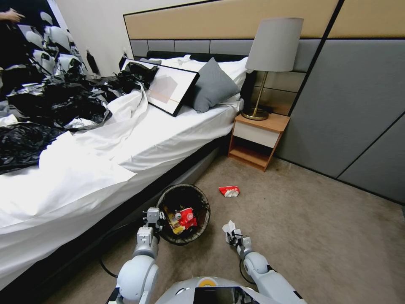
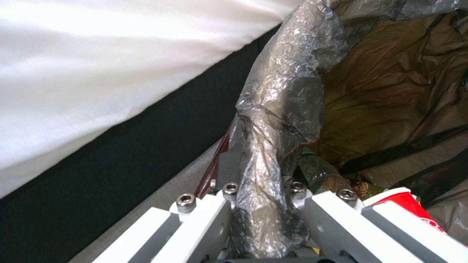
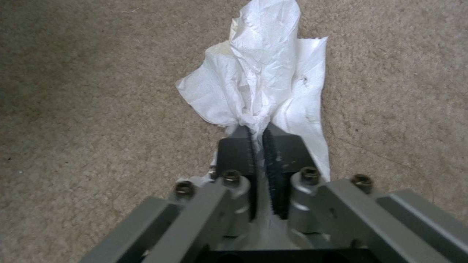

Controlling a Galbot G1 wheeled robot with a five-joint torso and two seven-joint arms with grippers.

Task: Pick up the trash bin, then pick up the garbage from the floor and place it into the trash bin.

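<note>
**Bin held at left, paper held at right**

Head view: the trash bin, lined with a dark bag, sits just beside the bed on the near left of the carpet. Inside it lie a red cup and a yellow wrapper. The left end effector is at the bin's left rim. The right end effector is to the right of the bin, apart from it, with crumpled white paper at its tip. A red-and-white wrapper lies farther off on the carpet, toward the nightstand, which bears a lamp.

Left wrist view: the left end effector is clamped on the bin's bag-covered rim. The red cup and a green-labelled bottle lie inside.

Right wrist view: the right end effector is narrowed to a slit, pinching the white paper over the carpet.
</note>
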